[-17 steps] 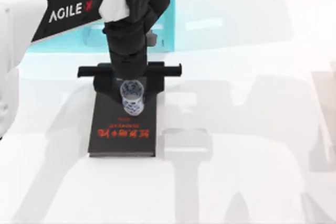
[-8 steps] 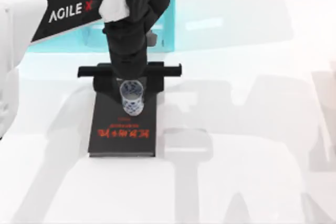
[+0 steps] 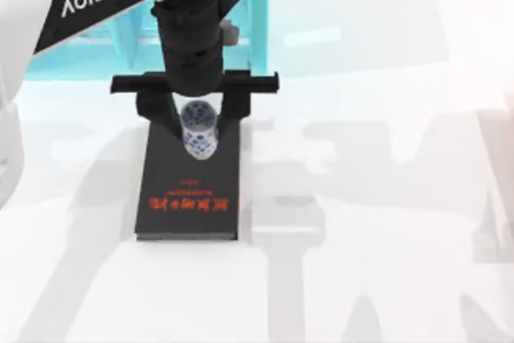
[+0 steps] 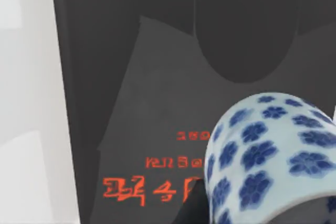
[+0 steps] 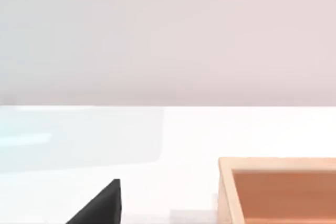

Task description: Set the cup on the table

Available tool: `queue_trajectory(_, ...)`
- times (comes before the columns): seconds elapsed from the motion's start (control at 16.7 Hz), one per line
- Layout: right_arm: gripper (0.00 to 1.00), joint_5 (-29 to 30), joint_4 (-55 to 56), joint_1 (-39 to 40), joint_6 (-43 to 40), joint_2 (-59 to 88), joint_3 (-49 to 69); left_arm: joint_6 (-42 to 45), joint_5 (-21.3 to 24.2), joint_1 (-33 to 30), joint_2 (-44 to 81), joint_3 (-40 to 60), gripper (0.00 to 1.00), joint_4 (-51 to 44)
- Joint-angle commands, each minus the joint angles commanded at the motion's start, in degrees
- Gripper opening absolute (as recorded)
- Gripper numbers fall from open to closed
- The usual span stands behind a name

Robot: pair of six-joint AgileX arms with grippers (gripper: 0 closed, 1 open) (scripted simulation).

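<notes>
Since 1 s ago the left gripper (image 3: 197, 128) has moved up toward the shelf (image 3: 120, 38), taking the cup (image 3: 198, 129) along. Fingers clamped on cup, over the far end of the book (image 3: 191, 190), not on the table (image 3: 385, 198).

A black book (image 3: 190, 190) lies left of centre in the top view, its long sides running up and down the frame; red lettering (image 3: 191, 204) crosses its cover near the lower end, printed upside down from this angle; a smaller red line sits just above that. In the left wrist view the book's dark cover (image 4: 136, 93) takes up most of the frame, the red characters (image 4: 152, 190) low in it. A translucent cyan shelf unit (image 3: 104, 34) stands at the upper left of the top view, behind the book; a tan wooden box (image 5: 281, 192) sits at the lower right of the right wrist view.
</notes>
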Motion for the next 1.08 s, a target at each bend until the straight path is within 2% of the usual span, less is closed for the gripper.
queue_trajectory(0.42, 1.00, 0.0, 0.0, 0.0, 0.0, 0.0, 0.0, 0.9, 0.0, 0.9, -0.8, 0.1, 0.00, -1.0)
queue_trajectory(0.9, 1.00, 0.0, 0.0, 0.0, 0.0, 0.0, 0.0, 14.7, 0.2, 14.7, -15.0, -13.3, 0.00, -1.4)
queue_trajectory(1.08, 1.00, 0.0, 0.0, 0.0, 0.0, 0.0, 0.0, 17.4, 0.2, 17.7, -18.0, -16.0, 0.00, -1.5)
